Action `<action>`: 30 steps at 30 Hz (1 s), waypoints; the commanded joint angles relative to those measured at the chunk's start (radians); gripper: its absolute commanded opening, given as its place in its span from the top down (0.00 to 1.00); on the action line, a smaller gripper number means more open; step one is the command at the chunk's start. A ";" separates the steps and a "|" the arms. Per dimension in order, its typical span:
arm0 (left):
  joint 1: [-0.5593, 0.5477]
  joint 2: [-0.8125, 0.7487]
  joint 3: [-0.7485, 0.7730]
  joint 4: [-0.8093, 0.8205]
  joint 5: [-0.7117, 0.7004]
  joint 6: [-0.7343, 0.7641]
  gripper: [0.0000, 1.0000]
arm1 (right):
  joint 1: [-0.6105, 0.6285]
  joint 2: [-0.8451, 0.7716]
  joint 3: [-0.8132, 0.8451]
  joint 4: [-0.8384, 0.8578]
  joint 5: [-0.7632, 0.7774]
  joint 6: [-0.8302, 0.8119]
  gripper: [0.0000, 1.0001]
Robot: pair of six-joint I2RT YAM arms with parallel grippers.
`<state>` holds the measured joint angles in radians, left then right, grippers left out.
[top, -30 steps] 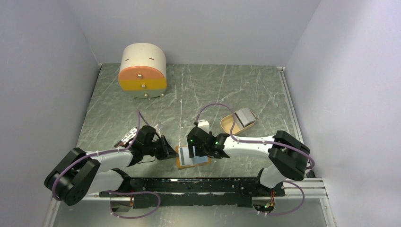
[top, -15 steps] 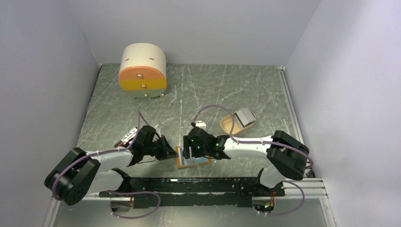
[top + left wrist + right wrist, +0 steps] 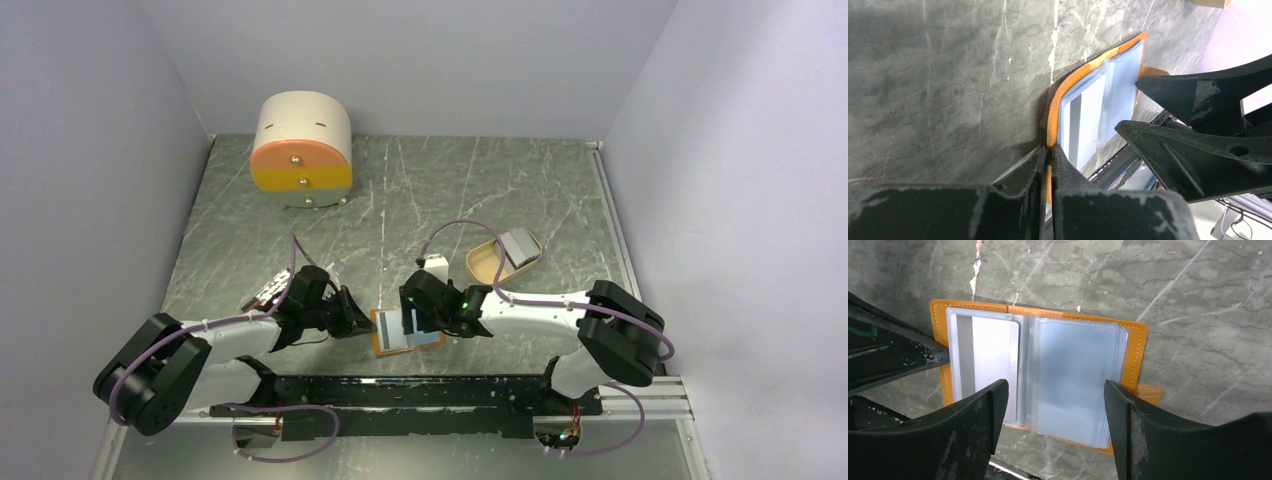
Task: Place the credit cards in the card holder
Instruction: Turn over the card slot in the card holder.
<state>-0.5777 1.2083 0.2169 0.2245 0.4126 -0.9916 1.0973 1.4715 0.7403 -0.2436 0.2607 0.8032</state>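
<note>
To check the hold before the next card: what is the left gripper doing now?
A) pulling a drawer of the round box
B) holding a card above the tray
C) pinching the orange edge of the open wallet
C: the left wrist view shows the left gripper closed on the orange edge of the wallet.

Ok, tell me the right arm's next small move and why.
Probably close the right gripper at the card holder: its fingers hang open and empty over the open card holder, one card already sits in a sleeve, and the left gripper pinches the holder's edge.
</note>
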 commanded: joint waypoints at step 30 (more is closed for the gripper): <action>-0.003 -0.021 0.016 -0.008 -0.018 0.009 0.91 | 0.001 -0.028 -0.001 0.010 0.005 -0.012 0.45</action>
<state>-0.5777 1.2079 0.2169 0.2234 0.4118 -0.9913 1.0969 1.4685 0.7319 -0.2176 0.2443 0.7994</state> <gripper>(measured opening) 0.096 0.567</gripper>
